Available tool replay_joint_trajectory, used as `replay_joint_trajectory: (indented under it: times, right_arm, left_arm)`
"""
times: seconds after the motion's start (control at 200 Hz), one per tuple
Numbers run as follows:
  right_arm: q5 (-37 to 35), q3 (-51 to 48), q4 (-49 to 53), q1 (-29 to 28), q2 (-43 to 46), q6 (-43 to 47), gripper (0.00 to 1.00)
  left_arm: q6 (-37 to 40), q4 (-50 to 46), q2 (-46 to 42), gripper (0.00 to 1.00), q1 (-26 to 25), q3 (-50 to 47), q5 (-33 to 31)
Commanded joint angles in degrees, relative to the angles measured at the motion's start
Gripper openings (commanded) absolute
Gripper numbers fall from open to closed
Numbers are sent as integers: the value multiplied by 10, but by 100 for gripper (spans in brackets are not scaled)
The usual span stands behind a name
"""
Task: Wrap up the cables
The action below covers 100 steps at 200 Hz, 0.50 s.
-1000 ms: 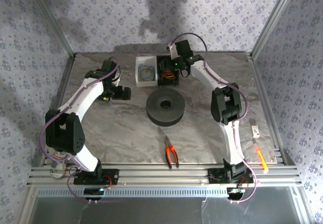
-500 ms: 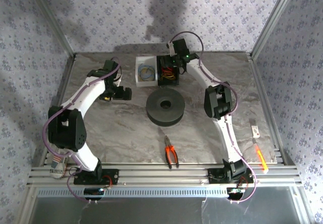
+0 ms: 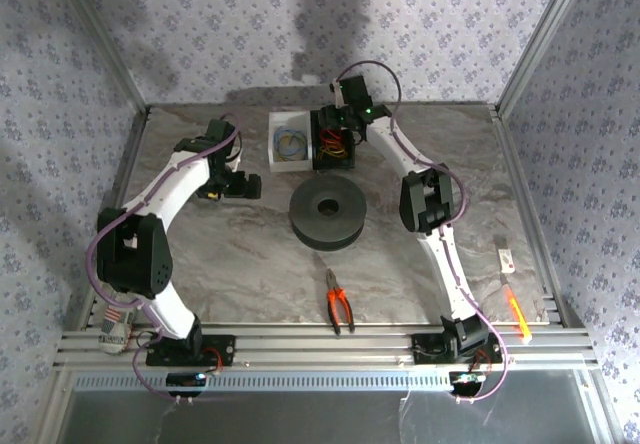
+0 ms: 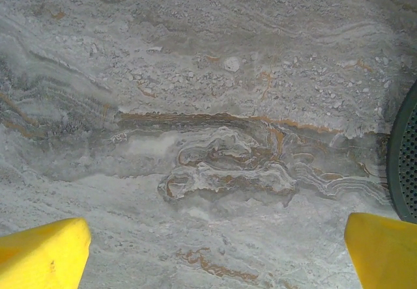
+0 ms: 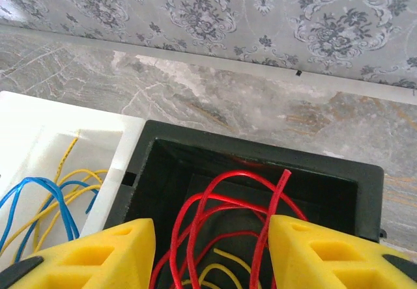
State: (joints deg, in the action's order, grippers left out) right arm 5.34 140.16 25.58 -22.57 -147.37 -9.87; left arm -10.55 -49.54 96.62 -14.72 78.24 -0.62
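Cables, red with some yellow under them, lie in the black box in the lower middle of the right wrist picture. Since a second ago the right arm has bent more and leaned left. The right claw is still over the box. It is open, with one yellow finger on each side of the red loops, and we do not see it squeezing them. The left claw has hardly moved. It is wide open and holds nothing, over bare table.

Left of the box sits a white tray with a blue and yellow coil. From above, a dark ring lies mid-frame, with pliers below it. There the right claw hides part of the box. The bottom edge of the wrist picture cuts off the cables' lower ends.
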Motion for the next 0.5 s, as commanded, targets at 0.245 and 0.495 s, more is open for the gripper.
replay_joint_trajectory:
  times: [0.245,0.495]
  right_arm:
    - [16,24,15,6,-26,-25,43]
    - [12,24,16,5,-17,-24,31]
  left_arm:
    - [9,-4,3,100,-3,11,9]
    - [9,-4,5,100,-3,11,9]
